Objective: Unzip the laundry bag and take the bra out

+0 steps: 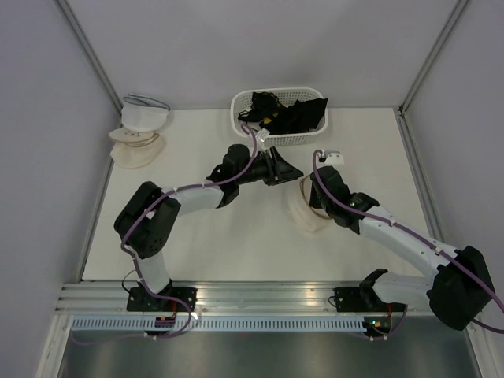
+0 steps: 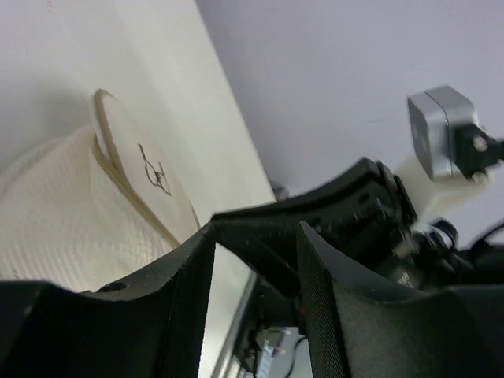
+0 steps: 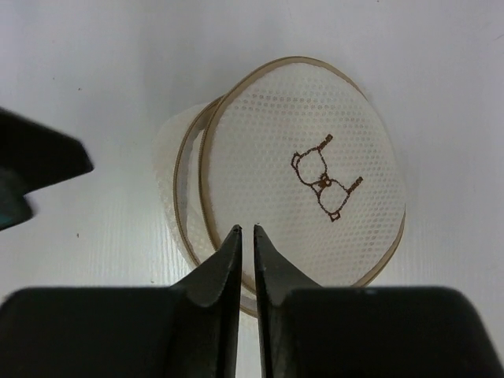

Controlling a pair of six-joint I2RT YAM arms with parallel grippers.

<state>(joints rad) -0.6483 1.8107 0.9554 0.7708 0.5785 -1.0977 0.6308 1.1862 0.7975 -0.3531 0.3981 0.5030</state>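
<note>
The laundry bag (image 1: pixel 307 211) is a round cream mesh pouch right of the table's middle. In the right wrist view it lies on its side, showing its flat round panel (image 3: pixel 315 181) with a small brown bra drawing and a tan rim hoop. My right gripper (image 3: pixel 245 230) hangs just above the near rim with its jaws nearly together and nothing seen between them; it also shows in the top view (image 1: pixel 315 198). My left gripper (image 1: pixel 295 171) is open and empty, just left of the bag, which shows at the left of the left wrist view (image 2: pixel 79 228). The bra and the zip pulls are hidden.
A white basket (image 1: pixel 240 106) with black garments stands at the back centre, close behind the left gripper. Stacked cream and white dome pouches (image 1: pixel 140 134) sit at the back left by the wall. The right arm (image 2: pixel 378 213) fills the space beyond the left fingers.
</note>
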